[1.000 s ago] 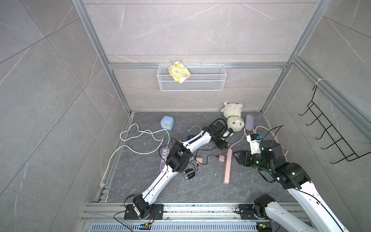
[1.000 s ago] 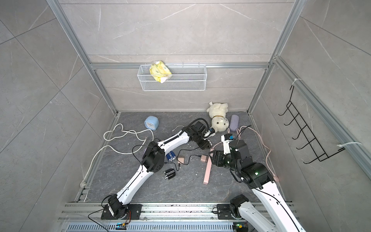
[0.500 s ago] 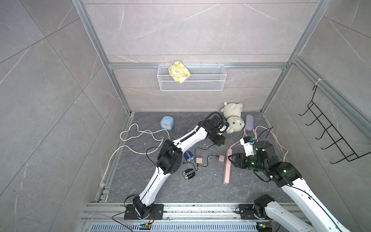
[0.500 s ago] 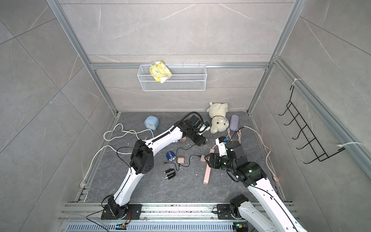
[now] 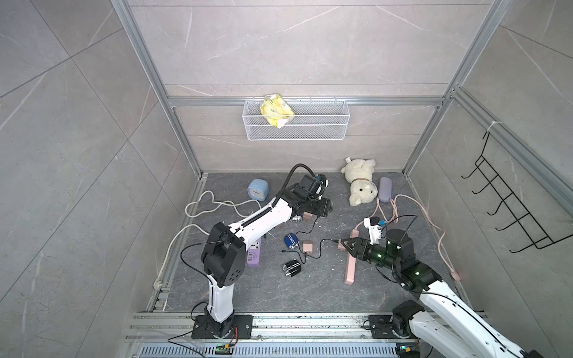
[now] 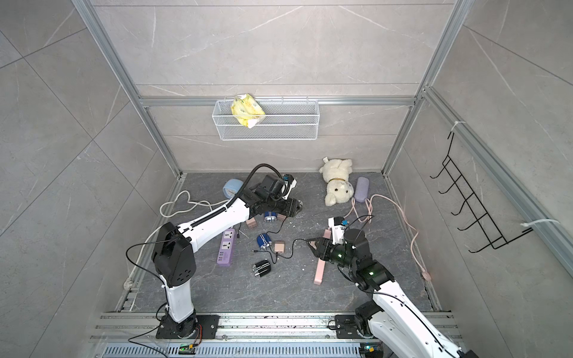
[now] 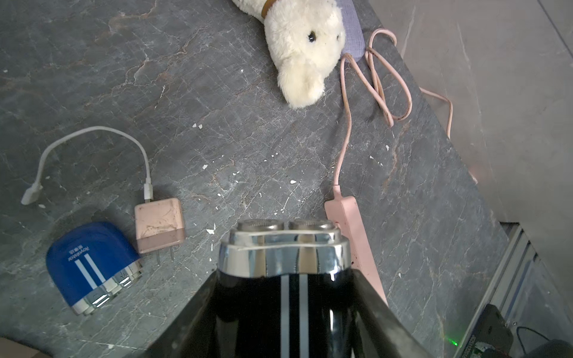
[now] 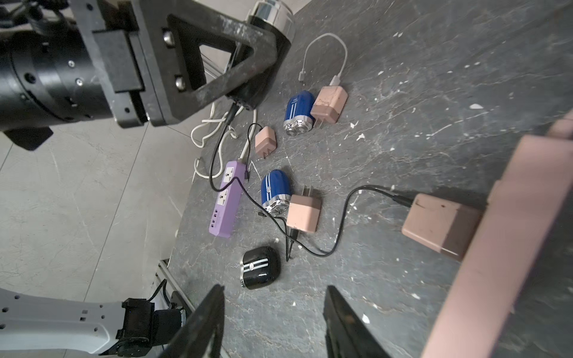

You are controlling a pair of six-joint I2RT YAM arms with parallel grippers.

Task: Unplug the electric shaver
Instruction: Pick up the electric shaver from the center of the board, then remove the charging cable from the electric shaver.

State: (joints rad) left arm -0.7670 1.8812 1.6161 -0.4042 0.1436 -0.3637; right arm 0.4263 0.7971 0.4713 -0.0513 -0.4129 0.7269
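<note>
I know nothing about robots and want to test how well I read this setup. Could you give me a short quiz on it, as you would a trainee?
1. Multiple choice: what is the left gripper clamped on?
A. a plush toy
B. the black electric shaver
C. an alarm clock
2. True or false: the right gripper is clamped on the purple power strip.
3. How many blue shavers lie on the floor?

Key
1. B.
2. False: its jaws stand open with nothing between them, beside the pink power strip.
3. Two.
</note>
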